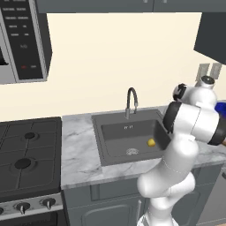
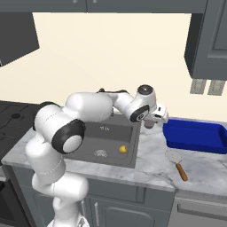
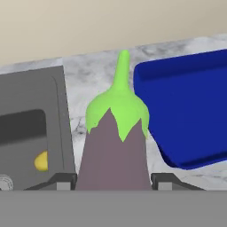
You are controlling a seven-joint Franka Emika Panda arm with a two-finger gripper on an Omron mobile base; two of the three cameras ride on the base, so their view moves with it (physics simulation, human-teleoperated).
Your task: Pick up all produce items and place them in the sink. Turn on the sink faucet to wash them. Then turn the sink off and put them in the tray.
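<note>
My gripper (image 3: 113,179) is shut on the dark purple eggplant (image 3: 115,146), whose green stem points away from the hand. In the right base view the gripper (image 2: 150,122) hangs over the marble counter between the sink (image 2: 133,150) and the blue tray (image 2: 195,135). The yellow lemon-like fruit (image 1: 151,142) lies in the basin near its right wall, beside the round drain (image 1: 131,151). It also shows as a yellow fruit (image 3: 41,161) in the hand view. The dark gooseneck faucet (image 1: 131,99) stands behind the sink (image 1: 98,141). The tray (image 3: 190,111) lies just right of the eggplant.
A spatula with a wooden handle (image 2: 177,163) lies on the counter in front of the tray. A black stove (image 1: 26,154) stands left of the sink, under a microwave (image 1: 22,39). Wall outlets (image 2: 208,86) and an upper cabinet (image 2: 208,40) are above the tray.
</note>
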